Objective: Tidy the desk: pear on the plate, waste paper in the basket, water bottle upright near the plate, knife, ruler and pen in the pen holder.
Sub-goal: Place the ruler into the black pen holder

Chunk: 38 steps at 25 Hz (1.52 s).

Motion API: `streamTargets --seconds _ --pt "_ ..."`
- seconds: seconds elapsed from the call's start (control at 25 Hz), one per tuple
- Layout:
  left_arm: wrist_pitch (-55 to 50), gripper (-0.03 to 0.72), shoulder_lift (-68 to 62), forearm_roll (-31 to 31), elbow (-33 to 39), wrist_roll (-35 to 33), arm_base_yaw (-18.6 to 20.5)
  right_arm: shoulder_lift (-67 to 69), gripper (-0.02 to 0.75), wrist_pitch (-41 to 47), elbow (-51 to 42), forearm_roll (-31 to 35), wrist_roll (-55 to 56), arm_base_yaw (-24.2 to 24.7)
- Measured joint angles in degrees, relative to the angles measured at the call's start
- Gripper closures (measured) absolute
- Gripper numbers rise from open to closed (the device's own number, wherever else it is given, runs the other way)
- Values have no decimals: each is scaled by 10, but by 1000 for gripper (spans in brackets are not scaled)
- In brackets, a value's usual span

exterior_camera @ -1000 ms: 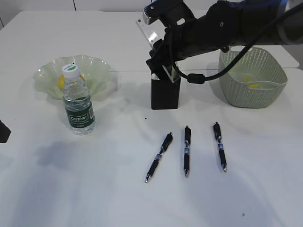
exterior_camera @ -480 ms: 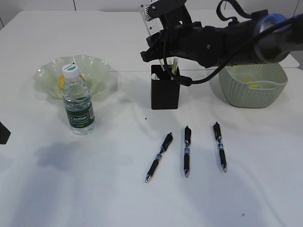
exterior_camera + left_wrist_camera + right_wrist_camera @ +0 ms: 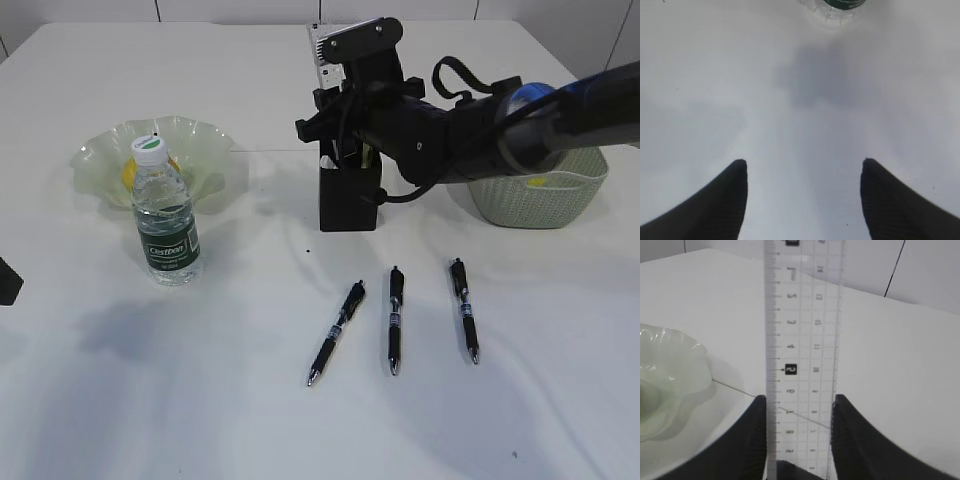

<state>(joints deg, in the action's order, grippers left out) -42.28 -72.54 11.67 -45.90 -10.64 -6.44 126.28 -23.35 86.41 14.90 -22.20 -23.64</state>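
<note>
Exterior camera: front of desk [image 3: 120,400], raised, angled down, whole layout in frame. Left wrist camera: close above bare tabletop, facing past its fingertips [image 3: 740,170] to the bottle [image 3: 840,6] base ahead. Right wrist camera: looks along the ruler [image 3: 802,340] between its fingers; plate [image 3: 665,375] left, shared with exterior.

Plate [image 3: 100,160] far left on the desk [image 3: 200,400], bottle [image 3: 165,215] upright just in front of it. Holder [image 3: 348,205] mid-desk, right of the plate; basket [image 3: 540,195] right of the holder. Three pens [image 3: 392,318] lie side by side in front of the holder. Ruler [image 3: 802,355] stands upright over the holder.
</note>
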Motion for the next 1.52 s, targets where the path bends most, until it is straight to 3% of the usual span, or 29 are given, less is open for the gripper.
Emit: streamTargets --seconds 0.28,1.2,1.52 --pt "-1 187 0 0 0 0 0 20 456 -34 0 0 14 0" --pt "-1 188 0 1 0 0 0 71 456 -9 43 16 34 17" --pt "-1 188 0 2 0 0 0 71 412 -9 43 16 50 17"
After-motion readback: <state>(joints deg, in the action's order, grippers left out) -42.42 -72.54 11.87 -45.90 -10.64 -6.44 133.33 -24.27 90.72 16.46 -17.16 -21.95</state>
